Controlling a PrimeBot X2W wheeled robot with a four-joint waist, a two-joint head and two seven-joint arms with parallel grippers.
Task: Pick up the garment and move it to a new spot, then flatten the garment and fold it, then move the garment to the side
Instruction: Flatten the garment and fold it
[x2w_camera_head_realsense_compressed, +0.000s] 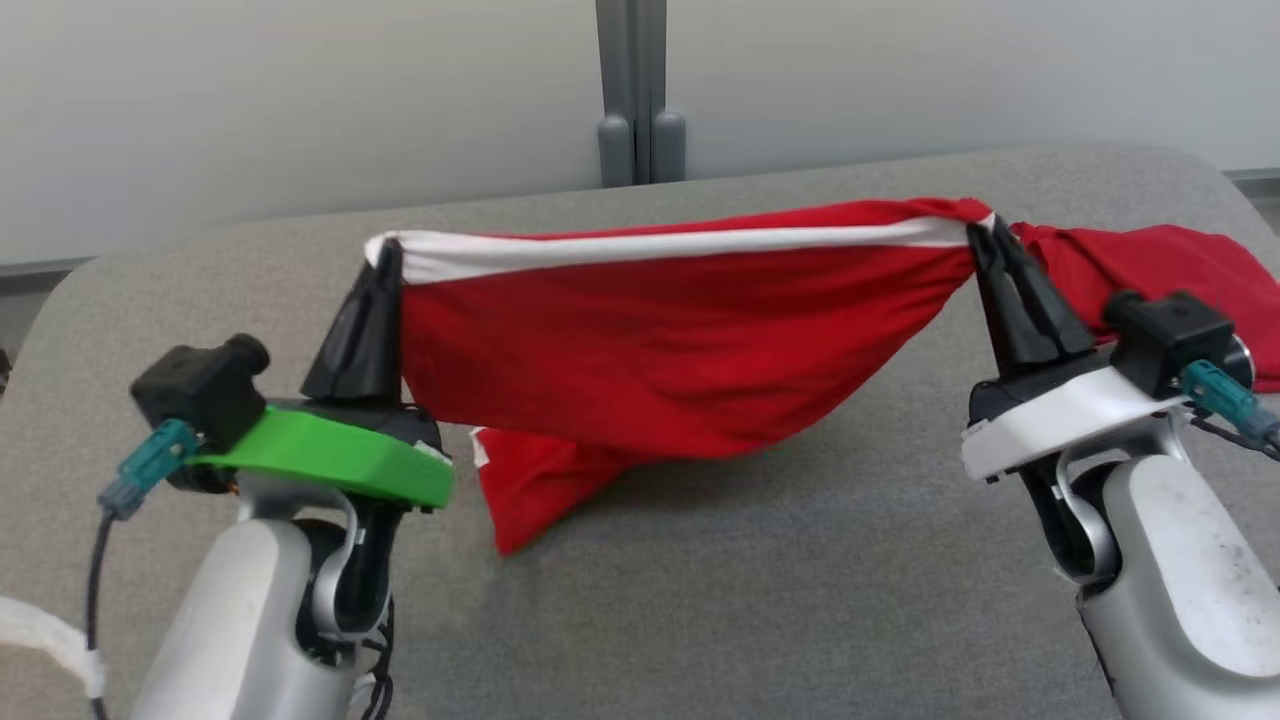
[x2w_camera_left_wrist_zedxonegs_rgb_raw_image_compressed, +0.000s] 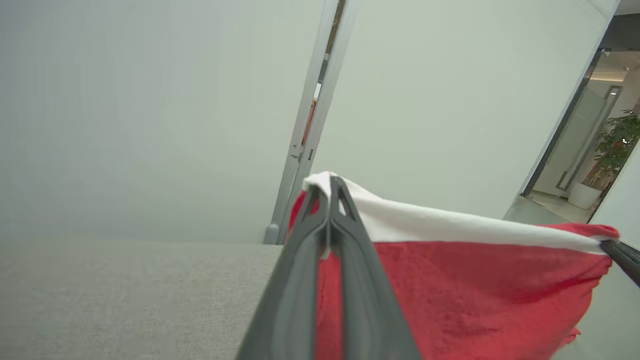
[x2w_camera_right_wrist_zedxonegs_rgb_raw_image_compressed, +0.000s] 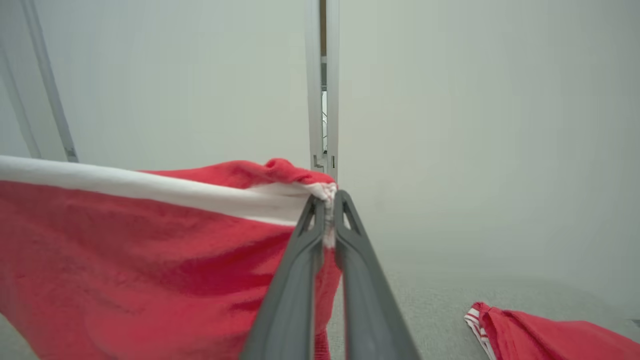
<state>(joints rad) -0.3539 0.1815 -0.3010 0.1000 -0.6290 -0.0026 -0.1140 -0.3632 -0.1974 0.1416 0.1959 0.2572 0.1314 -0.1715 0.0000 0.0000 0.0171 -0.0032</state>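
Garment: we hold the red garment in the air over the middle of the worktop, nearer its far edge than its near one.
White band: the white band along its top edge runs taut and almost level between our two grips.
Hanging cloth: the red body sags below the band. Its lower corner seems to reach the worktop towards the left, though we cannot tell whether it truly touches.
Other garment: beyond the right grip, a separate red garment lies on the worktop towards the far right corner.
Left end effector: the left end effector is clamped tight on the left end of the band, fingers pressed together with cloth pinched at the tips.
Right end effector: the right end effector is closed just as tightly on the gathered right end of the band.
Step in hand: we judge this to be the spreading that leads into flattening. The garment is up and stretched, but not yet laid flat.
Next move: we think it calls for lowering both grips together with the band kept taut, so the body lays out smooth towards the near edge.
Care needed: the separate garment at the far right corner should be left out of this fold.
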